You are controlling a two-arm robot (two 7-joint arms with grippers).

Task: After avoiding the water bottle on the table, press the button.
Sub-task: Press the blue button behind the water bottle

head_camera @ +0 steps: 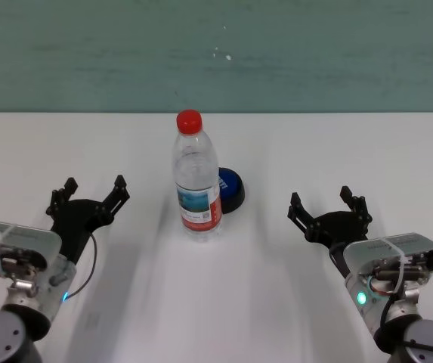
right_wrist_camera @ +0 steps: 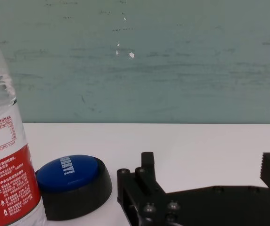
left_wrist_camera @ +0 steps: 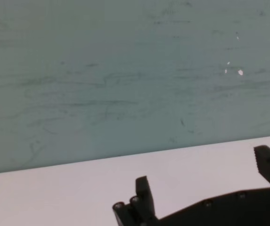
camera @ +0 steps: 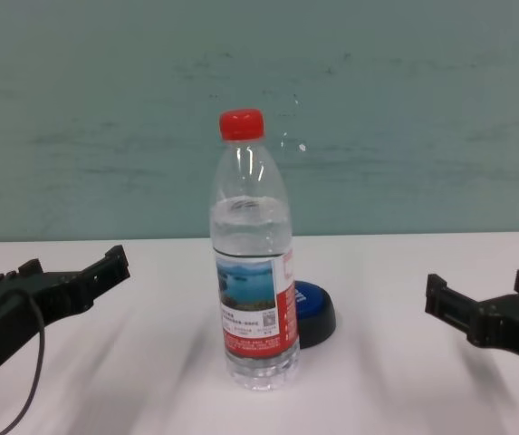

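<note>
A: Grippers first. Right one?

B: Right gripper [head_camera: 329, 205] hovers high over the white table [head_camera: 337, 151], on the robot's right side, near edge. Fingers spread apart, nothing between them. Right wrist view confirms: both black fingers [right_wrist_camera: 146, 172] with a wide gap, only bare tabletop there.

A: Left?

B: Left gripper [head_camera: 94, 190] mirrors it on the robot's left side, also fingers apart and holding nothing. Its wrist view shows just the two fingertips [left_wrist_camera: 143, 188], table and the teal wall [left_wrist_camera: 125, 70]. Neither gripper touches anything.

A: Bottle?

B: Water bottle [head_camera: 196, 177] stands upright about the middle of the table, between the two grippers and well apart from both. Red cap on, clear body, red-and-white label with a blue lake picture. Some water inside, level near the shoulder in the chest view.

A: And the button?

B: Button [head_camera: 231, 189] sits just behind the bottle, offset toward the robot's right. Blue domed top, black base. From the head and chest views the bottle covers its left part. From the right wrist view it shows almost whole, just beside the bottle; whether they touch, cannot tell. Some white lettering on the dome, too small to read.
</note>
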